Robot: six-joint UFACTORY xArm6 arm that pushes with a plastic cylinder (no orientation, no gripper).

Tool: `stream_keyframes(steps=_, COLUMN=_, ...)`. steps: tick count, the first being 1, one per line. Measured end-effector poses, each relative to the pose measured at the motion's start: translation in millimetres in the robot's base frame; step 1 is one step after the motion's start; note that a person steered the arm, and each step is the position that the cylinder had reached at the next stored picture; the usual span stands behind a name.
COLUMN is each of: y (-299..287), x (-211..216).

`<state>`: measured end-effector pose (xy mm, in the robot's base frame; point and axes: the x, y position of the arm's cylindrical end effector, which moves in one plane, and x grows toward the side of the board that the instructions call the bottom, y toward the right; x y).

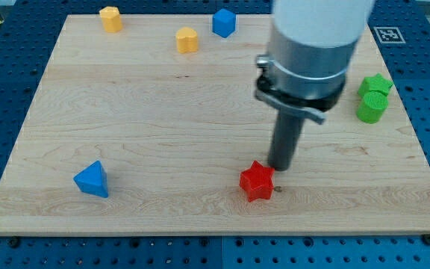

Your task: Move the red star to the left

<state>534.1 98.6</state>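
The red star (257, 181) lies on the wooden board (163, 127) near the view's bottom, a little right of the middle. My tip (281, 168) stands just to the star's upper right, touching it or nearly so. The rod hangs from the grey and white arm end (308, 52) at the view's top right.
A blue triangular block (92, 179) lies at the bottom left. A yellow block (110, 19), a yellow heart-like block (187, 39) and a blue block (224, 22) lie along the top. A green star (375, 84) and a green cylinder (371, 109) sit at the right edge.
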Motion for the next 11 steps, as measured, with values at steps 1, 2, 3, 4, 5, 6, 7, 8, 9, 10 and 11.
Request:
stream_keyframes(steps=1, y=9, x=12)
stream_keyframes(steps=2, y=7, x=37)
stream_keyframes(steps=3, y=-3, x=46)
stream_keyframes(steps=4, y=-6, x=36)
stream_keyframes(steps=5, y=-18, x=35)
stream_keyframes(steps=6, y=-46, x=35)
stream_keyframes(steps=7, y=-68, x=35)
stream_keyframes(steps=8, y=-64, x=35)
stream_keyframes(steps=9, y=-47, x=35)
stream_keyframes(steps=10, y=-47, x=35)
stream_keyframes(steps=11, y=-47, x=34)
